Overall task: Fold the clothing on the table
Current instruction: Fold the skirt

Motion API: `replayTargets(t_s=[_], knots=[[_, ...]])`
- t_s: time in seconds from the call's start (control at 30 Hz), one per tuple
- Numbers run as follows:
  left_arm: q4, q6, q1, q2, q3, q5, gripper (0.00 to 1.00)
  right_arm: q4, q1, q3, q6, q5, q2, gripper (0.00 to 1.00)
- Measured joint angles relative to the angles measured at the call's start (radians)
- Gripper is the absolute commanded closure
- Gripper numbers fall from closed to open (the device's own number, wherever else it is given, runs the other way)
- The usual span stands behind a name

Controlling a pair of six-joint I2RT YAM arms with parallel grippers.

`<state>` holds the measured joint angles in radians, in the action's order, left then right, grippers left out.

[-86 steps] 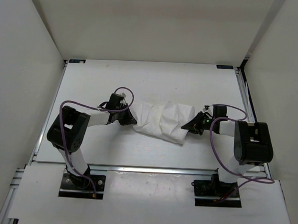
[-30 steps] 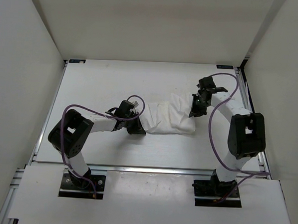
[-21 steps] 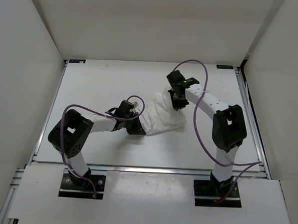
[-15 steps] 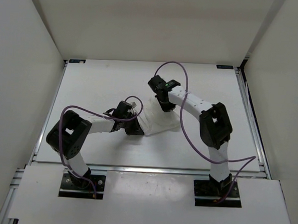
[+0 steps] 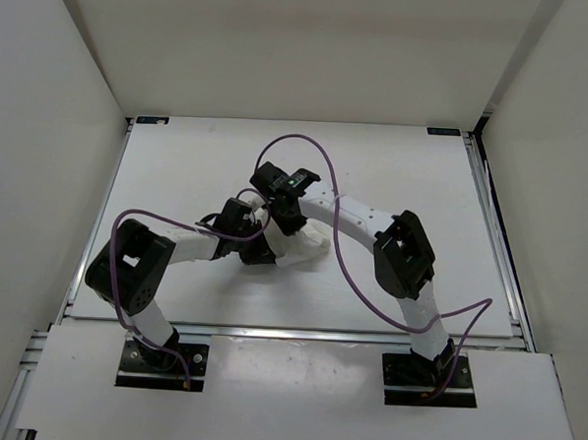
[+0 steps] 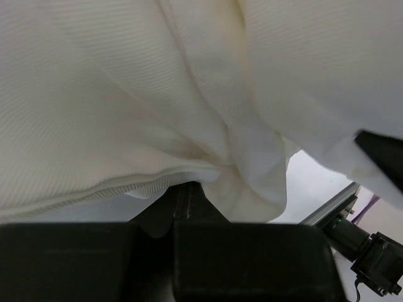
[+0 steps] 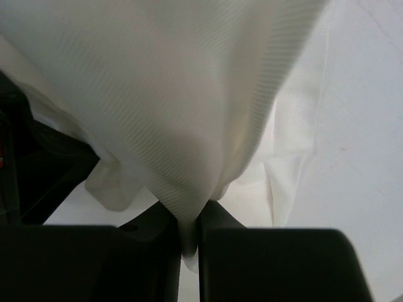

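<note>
The clothing (image 5: 307, 245) is a thin white ribbed cloth, bunched into a small heap left of the table's (image 5: 405, 177) middle. My right arm reaches across to the left. The right gripper (image 5: 286, 218) hangs just above the heap, shut on a pinched fold of the clothing (image 7: 189, 94) that drapes from between the jaws of that gripper (image 7: 189, 220). My left gripper (image 5: 263, 250) lies low at the heap's left edge. In the left wrist view its jaws are together at the left gripper (image 6: 189, 187) tip, under the hem of the clothing (image 6: 126, 94).
Aluminium rails run along the table's front edge (image 5: 298, 332) and right side (image 5: 487, 210). White walls stand round the other sides. The right arm's purple cable (image 5: 298, 138) arcs over the middle. Part of the right arm (image 6: 371, 258) shows past the cloth in the left wrist view.
The right gripper has swept from the table's right side leftward, carrying the clothing's right end over to the left gripper. The cloth has shrunk to a short heap. The left gripper has hardly moved.
</note>
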<state>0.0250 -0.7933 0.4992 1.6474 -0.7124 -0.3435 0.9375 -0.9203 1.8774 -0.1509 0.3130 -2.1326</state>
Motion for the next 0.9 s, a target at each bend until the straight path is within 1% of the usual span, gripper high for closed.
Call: replayTargets(t_s=[0.17, 0.3, 0.33, 0.4, 0.47, 0.6, 0.7, 0.73, 0.77, 0.83, 0.87, 0.9], knots=[[0.002, -0.001, 0.000, -0.002, 0.001, 0.002, 1.00, -0.027, 0.010, -0.004, -0.001, -0.131, 0.000, 1.00], [0.002, -0.003, -0.003, -0.008, 0.009, 0.002, 1.00, -0.100, 0.016, -0.038, -0.009, -0.301, 0.007, 1.00], [0.003, -0.004, -0.005, -0.013, 0.013, 0.003, 1.00, -0.117, 0.019, -0.043, -0.016, -0.342, 0.007, 0.98], [0.018, 0.000, -0.011, -0.025, 0.019, 0.005, 1.00, -0.148, 0.027, -0.051, -0.027, -0.420, 0.007, 0.89], [0.044, 0.013, -0.028, -0.041, 0.021, 0.012, 1.00, -0.192, 0.036, -0.074, -0.041, -0.491, 0.008, 0.84], [0.127, 0.060, -0.113, -0.106, 0.027, 0.014, 1.00, -0.329, 0.060, -0.189, -0.085, -0.651, 0.016, 0.77], [0.187, 0.102, -0.201, -0.175, 0.018, 0.014, 1.00, -0.410, 0.086, -0.258, -0.134, -0.768, 0.018, 0.60], [0.210, 0.114, -0.229, -0.194, 0.007, 0.015, 1.00, -0.431, 0.095, -0.273, -0.152, -0.807, 0.018, 0.57], [0.229, 0.125, -0.252, -0.209, -0.006, 0.015, 1.00, -0.454, 0.106, -0.286, -0.168, -0.851, 0.018, 0.49], [0.264, 0.143, -0.279, -0.235, -0.039, 0.014, 1.00, -0.514, 0.126, -0.315, -0.208, -0.944, 0.018, 0.43], [0.281, 0.151, -0.285, -0.247, -0.056, 0.014, 1.00, -0.549, 0.136, -0.334, -0.225, -0.990, 0.019, 0.41], [0.295, 0.158, -0.287, -0.259, -0.073, 0.011, 1.00, -0.582, 0.145, -0.354, -0.243, -1.032, 0.019, 0.42]])
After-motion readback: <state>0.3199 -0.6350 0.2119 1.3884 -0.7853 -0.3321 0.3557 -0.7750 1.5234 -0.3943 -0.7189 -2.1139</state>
